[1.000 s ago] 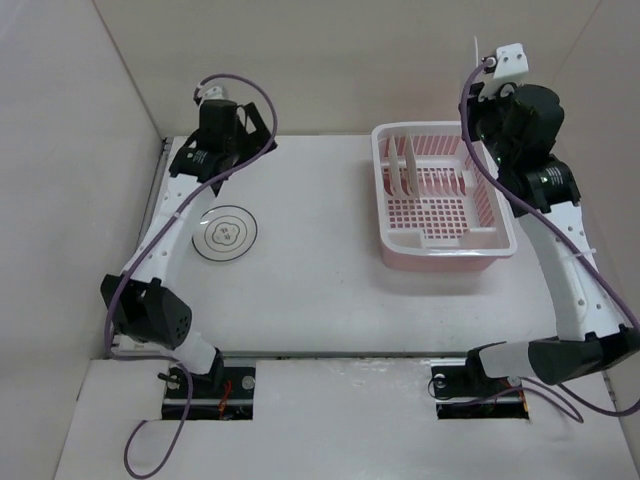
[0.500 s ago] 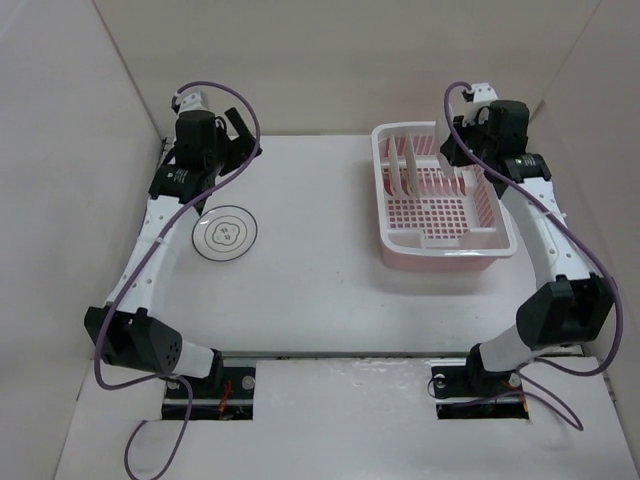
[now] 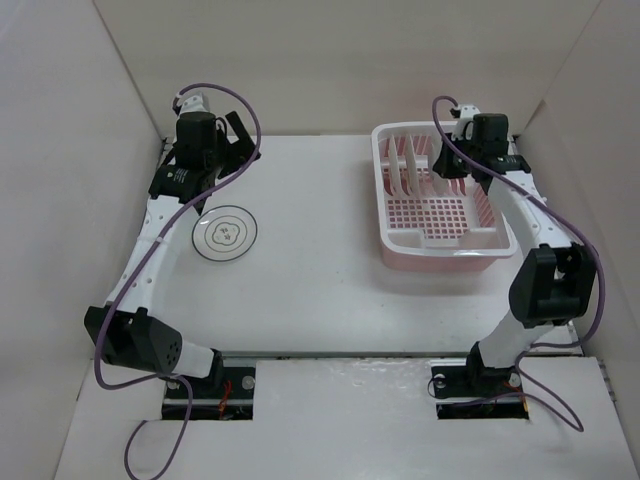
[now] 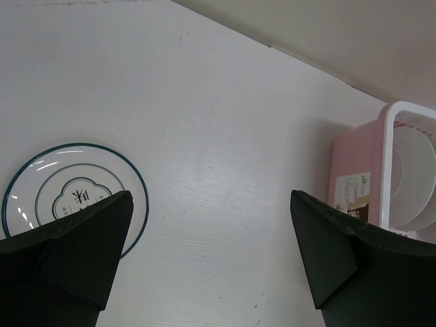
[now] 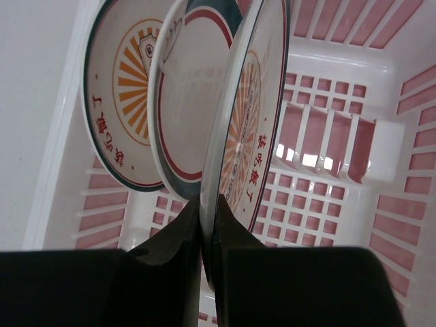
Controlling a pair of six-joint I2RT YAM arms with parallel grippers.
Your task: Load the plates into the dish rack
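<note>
Inside the dish rack (image 3: 440,262), a pink plastic grid basket with a white rim, I count three round white plates standing on edge. My right wrist view separates them: far sunburst plate (image 5: 119,95), ringed plate (image 5: 194,116), near sunburst plate (image 5: 248,129). The right jaws are clenched on the near sunburst plate's rim. A fourth plate (image 3: 225,234), teal-rimmed, lies flat on the tabletop (image 3: 320,290), well left of the rack. The left jaws are spread wide, gripping nothing.
</note>
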